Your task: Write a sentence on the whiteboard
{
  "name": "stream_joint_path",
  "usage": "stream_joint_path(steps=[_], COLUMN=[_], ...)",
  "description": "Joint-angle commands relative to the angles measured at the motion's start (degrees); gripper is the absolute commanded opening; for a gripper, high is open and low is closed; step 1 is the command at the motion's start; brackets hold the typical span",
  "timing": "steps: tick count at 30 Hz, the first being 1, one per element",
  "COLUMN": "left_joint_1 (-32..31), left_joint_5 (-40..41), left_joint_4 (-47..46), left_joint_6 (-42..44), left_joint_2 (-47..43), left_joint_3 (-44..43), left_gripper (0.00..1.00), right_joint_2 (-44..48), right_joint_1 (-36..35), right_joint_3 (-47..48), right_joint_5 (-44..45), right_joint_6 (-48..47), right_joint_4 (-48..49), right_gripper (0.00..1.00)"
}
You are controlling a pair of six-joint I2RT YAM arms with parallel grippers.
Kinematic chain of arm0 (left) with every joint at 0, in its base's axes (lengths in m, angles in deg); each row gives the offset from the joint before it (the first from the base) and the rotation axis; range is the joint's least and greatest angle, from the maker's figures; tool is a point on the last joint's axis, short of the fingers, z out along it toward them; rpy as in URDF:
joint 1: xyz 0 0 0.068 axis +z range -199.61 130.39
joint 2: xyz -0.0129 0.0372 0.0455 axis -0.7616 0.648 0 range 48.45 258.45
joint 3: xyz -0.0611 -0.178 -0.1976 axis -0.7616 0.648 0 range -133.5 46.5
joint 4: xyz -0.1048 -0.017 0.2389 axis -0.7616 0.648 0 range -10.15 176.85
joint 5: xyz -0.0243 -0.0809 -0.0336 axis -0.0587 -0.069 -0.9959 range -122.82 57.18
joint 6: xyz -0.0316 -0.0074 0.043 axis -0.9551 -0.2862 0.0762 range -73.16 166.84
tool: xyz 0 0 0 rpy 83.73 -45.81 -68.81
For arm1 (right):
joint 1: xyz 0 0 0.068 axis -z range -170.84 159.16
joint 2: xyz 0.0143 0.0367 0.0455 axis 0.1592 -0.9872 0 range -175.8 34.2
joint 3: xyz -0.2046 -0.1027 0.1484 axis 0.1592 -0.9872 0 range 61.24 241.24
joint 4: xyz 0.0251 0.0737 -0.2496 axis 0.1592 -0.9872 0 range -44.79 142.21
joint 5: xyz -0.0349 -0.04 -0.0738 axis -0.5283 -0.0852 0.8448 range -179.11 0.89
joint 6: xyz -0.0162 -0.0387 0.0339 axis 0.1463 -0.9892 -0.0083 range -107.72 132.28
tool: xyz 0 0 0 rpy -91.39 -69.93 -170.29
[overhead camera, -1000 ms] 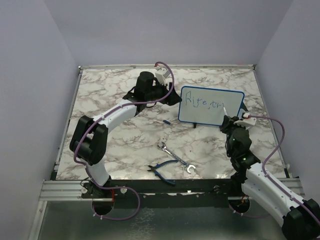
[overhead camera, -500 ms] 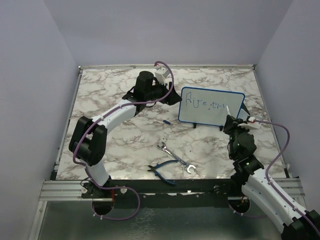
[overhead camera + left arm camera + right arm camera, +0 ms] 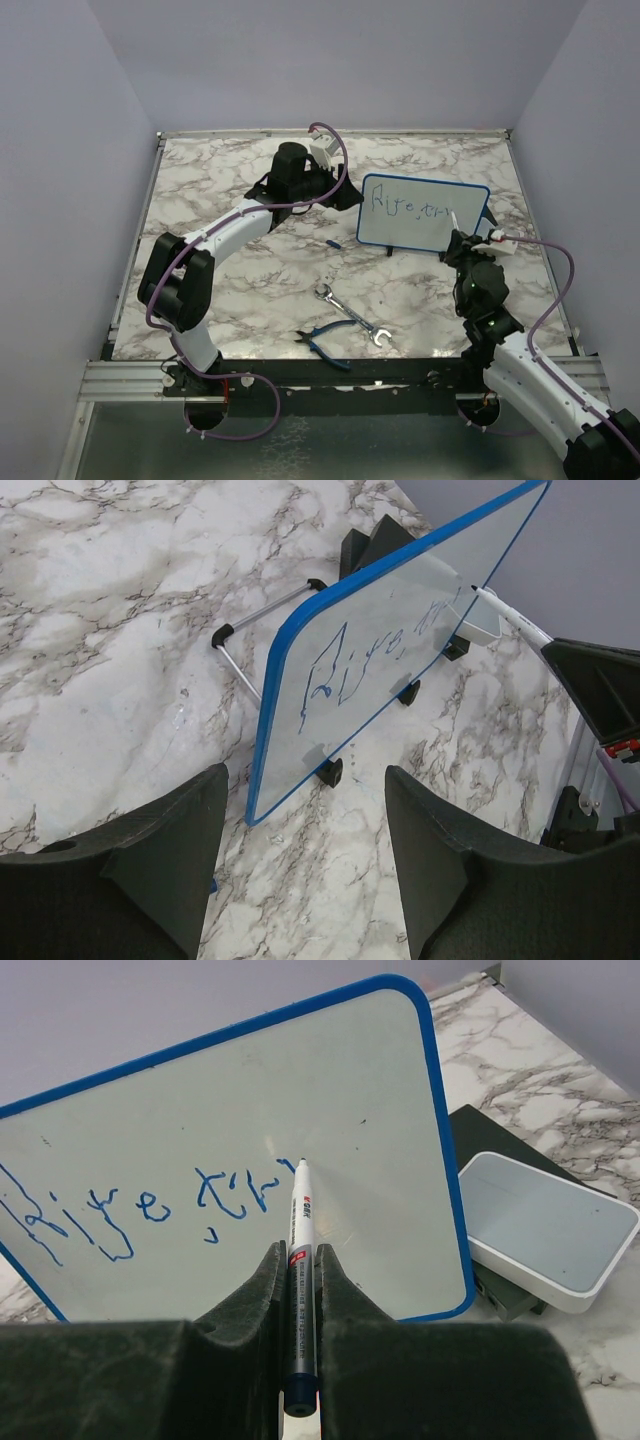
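The whiteboard stood right of centre in the overhead frame, propped at a tilt on a wire stand and small black feet. It looked light, thin and stiff, with a slick face. A firm pen stroke would likely slide or tip it, so the blue frame edge seemed the place to brace it.

The right gripper was clamped tight on a slim marker, gripped mid-barrel. The marker's tip was at or just off the board, past the last letters of the sentence. The left gripper stood partly open and empty, with its fingers either side of the board's lower left corner — not touching, as far as that view told.

Only the left wrist view showed the stand behind the board. The right wrist view made the blue scrawl clearest. The overhead alone took in the wrench and pliers at lower centre.
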Motion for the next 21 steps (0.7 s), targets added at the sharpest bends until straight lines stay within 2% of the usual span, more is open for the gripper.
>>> stream_joint_path(steps=[1, 21], left_joint_1=[-0.07, -0.06], left_joint_5=[-1.58, -1.87], left_joint_4=[0.37, 0.36], left_joint_6=[-0.21, -0.39], left_joint_2=[-1.83, -1.89], left_joint_3=[0.05, 0.04], left_gripper=[0.65, 0.65], right_joint_2=[0.09, -5.14], right_joint_1=[0.41, 0.49], right_joint_3=[-0.41, -0.85], right_joint_5=[1.56, 3.7], right_joint_6=[-1.15, -2.16], right_joint_4=[2.58, 7.42], right_gripper=[0.01, 0.01])
